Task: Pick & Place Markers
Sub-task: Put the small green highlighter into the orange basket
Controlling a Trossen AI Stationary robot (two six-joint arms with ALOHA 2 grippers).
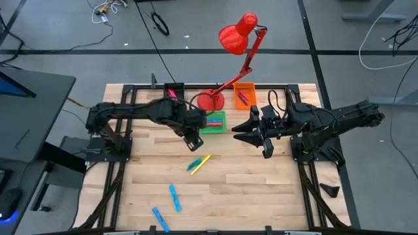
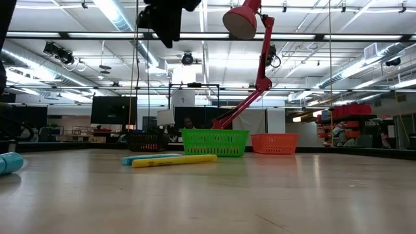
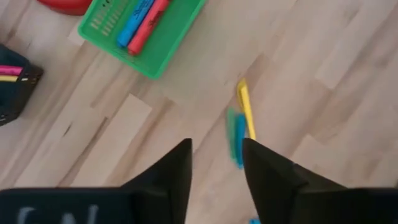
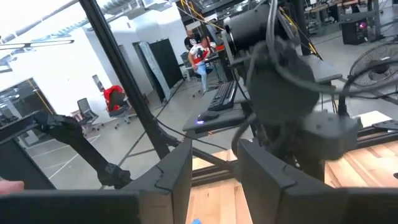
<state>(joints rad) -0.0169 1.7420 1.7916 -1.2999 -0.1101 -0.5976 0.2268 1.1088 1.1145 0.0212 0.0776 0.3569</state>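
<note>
Three small bins sit along the far edge of the table, around the base of the red lamp (image 1: pixel 240 39). The green bin (image 1: pixel 219 127) lies just in front of the lamp's round foot and holds two markers side by side, one blue (image 3: pixel 135 23) and one pink-red (image 3: pixel 149 26). The orange bin (image 1: pixel 243 96), to the right of the lamp's foot, has a couple of dark-reddish markers in it, though I can't make out exactly how many. The black bin (image 3: pixel 13 87), to the left of the lamp, shows a pink marker (image 3: pixel 11 70) and a yellow one below it.

Out on the bare table, a yellow marker (image 1: pixel 202 160) and a teal one (image 1: pixel 194 164) lie touching, near the middle. Nearer the front edge, two blue markers (image 1: pixel 175 197) lie apart from each other.

The left gripper (image 3: pixel 214 163) hangs above the table just beside the green bin, its jaws partly open with nothing between them. The right gripper (image 1: pixel 266 147) waits raised on the right side, jaws parted with a narrow gap, also empty.
</note>
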